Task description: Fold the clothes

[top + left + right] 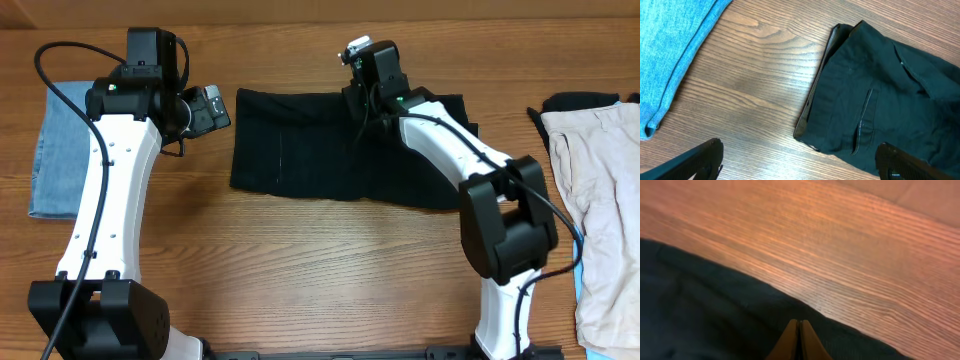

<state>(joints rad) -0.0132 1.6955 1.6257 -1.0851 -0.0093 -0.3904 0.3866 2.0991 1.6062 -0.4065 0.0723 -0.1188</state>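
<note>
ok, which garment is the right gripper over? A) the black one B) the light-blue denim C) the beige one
A: the right gripper is over the black garment near its far edge, while the denim piece and the beige one lie off to either side.

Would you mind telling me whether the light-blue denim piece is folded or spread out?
Folded, apparently: the denim piece lies as a compact, straight-edged rectangle; its layers are not visible.

no readable text, no labels, no brand marks, no numbers, no signs in any view
</note>
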